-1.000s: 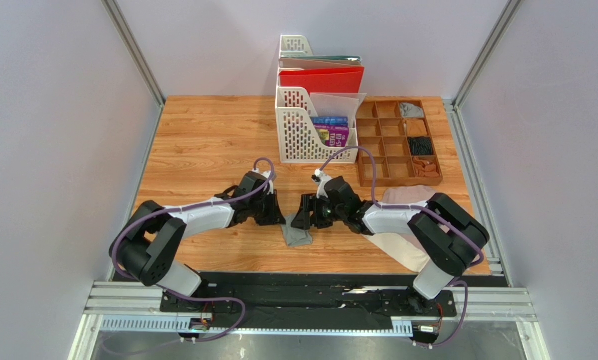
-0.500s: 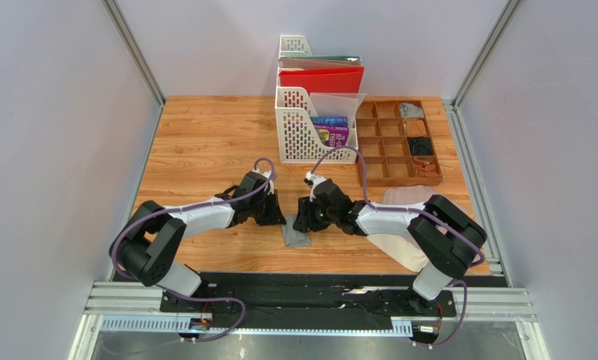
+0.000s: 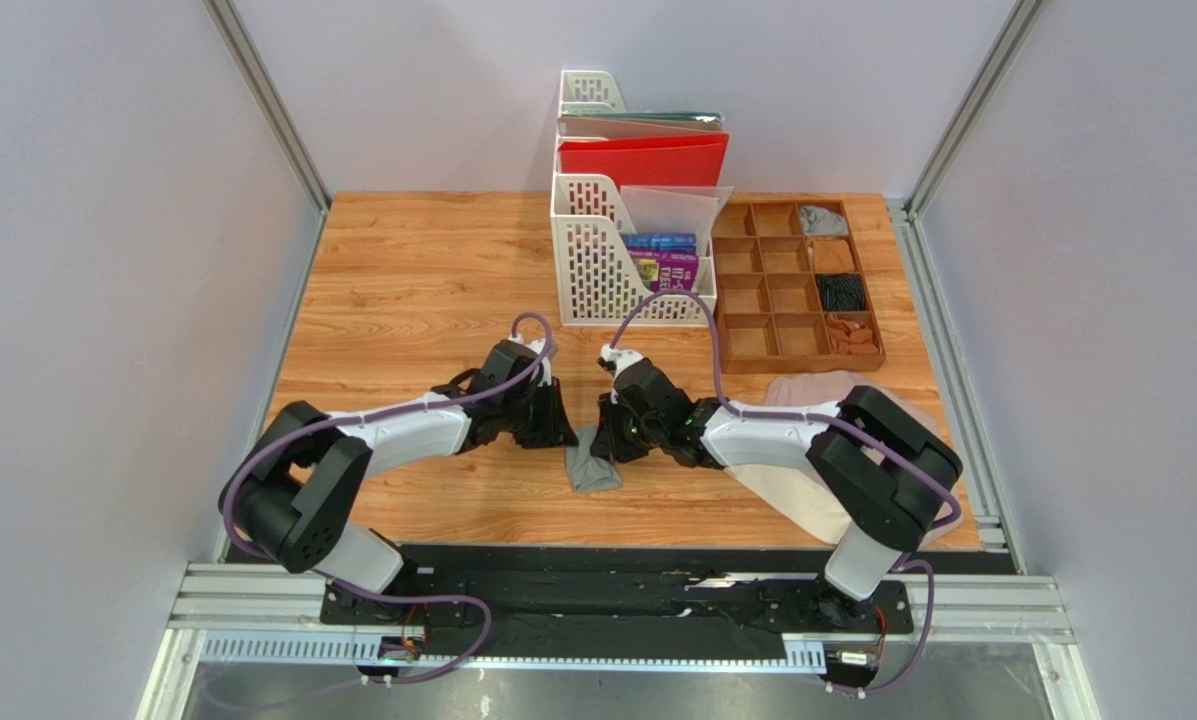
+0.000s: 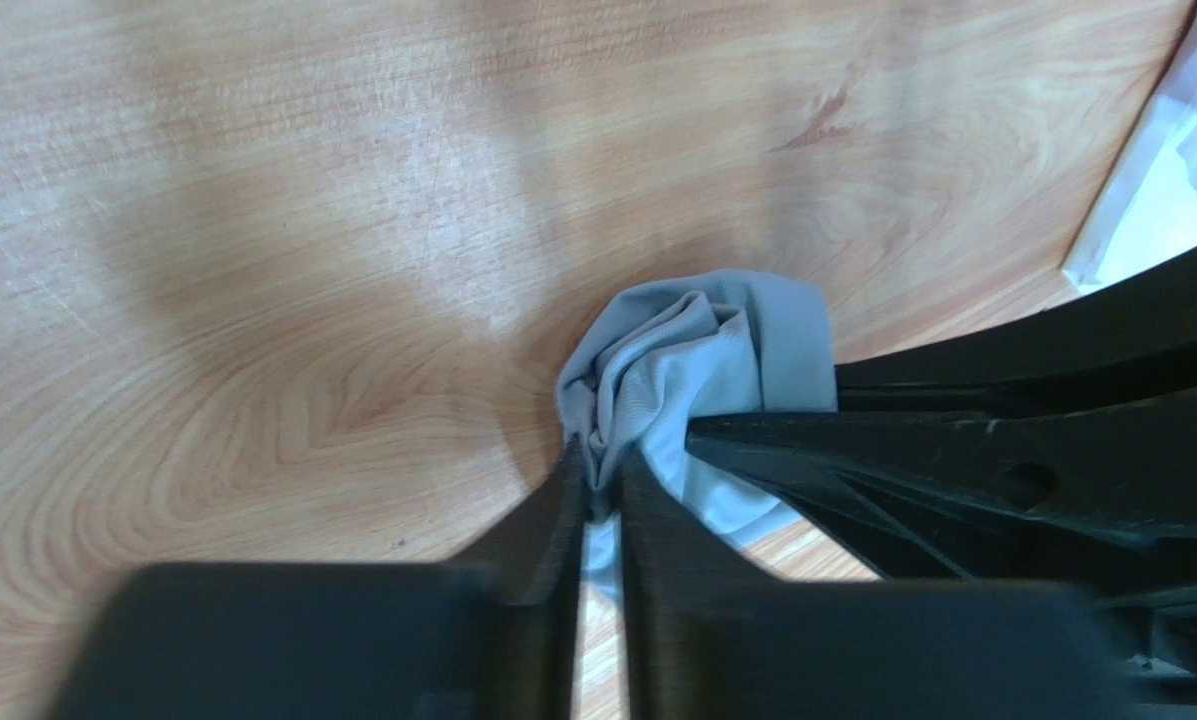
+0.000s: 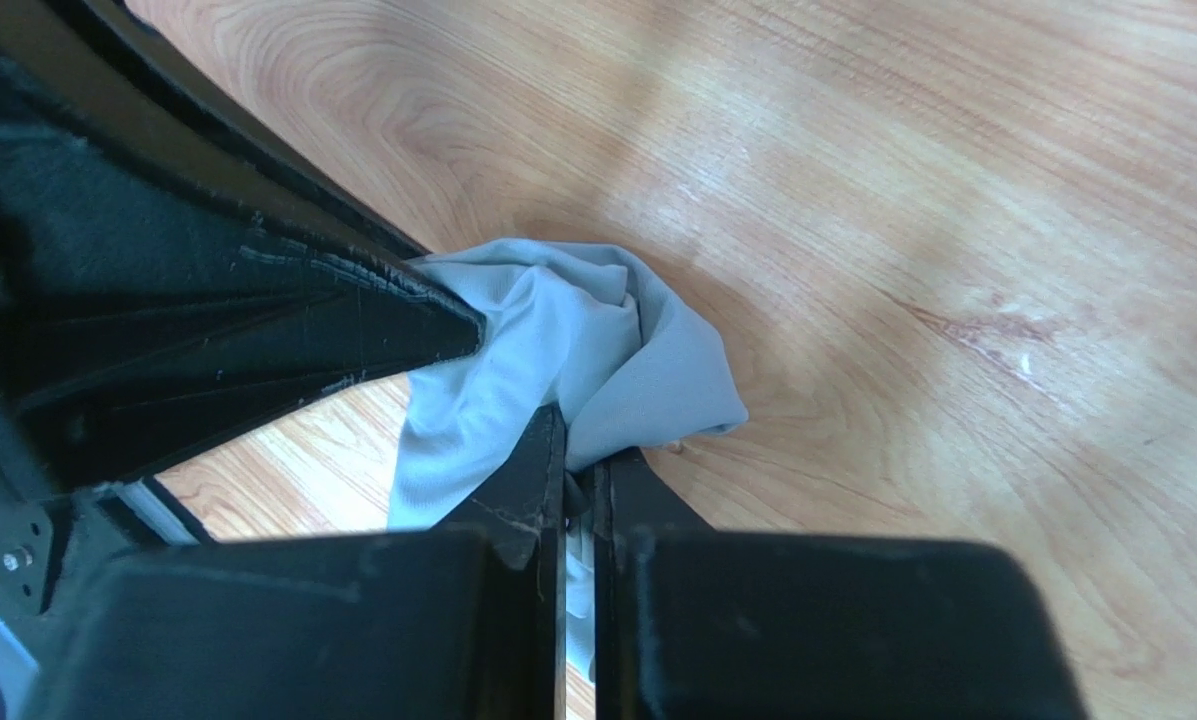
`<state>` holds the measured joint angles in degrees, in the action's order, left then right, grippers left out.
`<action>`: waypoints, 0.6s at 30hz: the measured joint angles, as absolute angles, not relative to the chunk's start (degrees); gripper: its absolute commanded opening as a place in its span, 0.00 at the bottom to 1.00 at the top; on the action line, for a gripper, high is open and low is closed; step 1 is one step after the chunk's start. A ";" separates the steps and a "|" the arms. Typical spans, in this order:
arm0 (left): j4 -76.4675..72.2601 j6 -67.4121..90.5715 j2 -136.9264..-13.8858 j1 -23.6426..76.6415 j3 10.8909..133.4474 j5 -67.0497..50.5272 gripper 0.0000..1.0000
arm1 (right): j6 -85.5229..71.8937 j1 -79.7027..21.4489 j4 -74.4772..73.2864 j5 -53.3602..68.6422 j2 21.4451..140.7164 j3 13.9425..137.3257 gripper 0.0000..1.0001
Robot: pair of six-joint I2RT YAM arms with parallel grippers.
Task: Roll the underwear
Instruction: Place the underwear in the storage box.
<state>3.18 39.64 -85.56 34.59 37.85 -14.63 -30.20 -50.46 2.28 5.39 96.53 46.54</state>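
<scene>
The grey underwear (image 3: 592,470) lies bunched on the wooden table (image 3: 409,285) between my two grippers. My left gripper (image 3: 565,437) meets it from the left. In the left wrist view the grey underwear (image 4: 702,353) is crumpled, and the left gripper (image 4: 601,477) pinches a fold of it, jaws nearly together. My right gripper (image 3: 606,444) comes from the right; in its wrist view it (image 5: 577,468) is shut on the edge of the grey underwear (image 5: 604,338). The pinkish-beige underwear (image 3: 812,393) lies at the right, partly under the right arm.
White file holders (image 3: 627,270) with a red folder (image 3: 642,158) stand at the back centre. A brown divider tray (image 3: 797,285) holding small rolled items sits to their right. Each gripper's black body fills one side of the other's wrist view.
The right gripper has stayed at the grey underwear and gone from wide open to shut on it. The left arm has barely moved.
</scene>
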 measured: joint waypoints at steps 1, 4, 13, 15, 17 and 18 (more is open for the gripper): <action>3.18 39.46 -85.56 34.59 37.95 -14.59 0.40 | -30.11 -50.50 2.17 5.15 96.53 46.57 0.00; 4.56 39.48 -84.97 34.63 38.74 -13.69 0.57 | -29.63 -50.41 1.30 4.29 96.09 46.57 0.00; 11.03 38.59 -74.37 30.37 40.29 -11.03 0.58 | -26.68 -46.13 -4.23 3.49 86.59 46.52 0.00; 12.78 38.22 -72.40 29.56 40.64 -10.35 0.58 | -26.04 -44.91 -5.06 3.46 84.44 46.44 0.00; 14.52 37.89 -70.78 29.36 41.32 -10.00 0.58 | -25.41 -43.90 -6.07 3.44 82.74 46.44 0.00; 15.46 37.63 -70.02 29.36 41.74 -9.96 0.58 | -24.97 -43.22 -6.83 3.46 81.84 46.44 0.00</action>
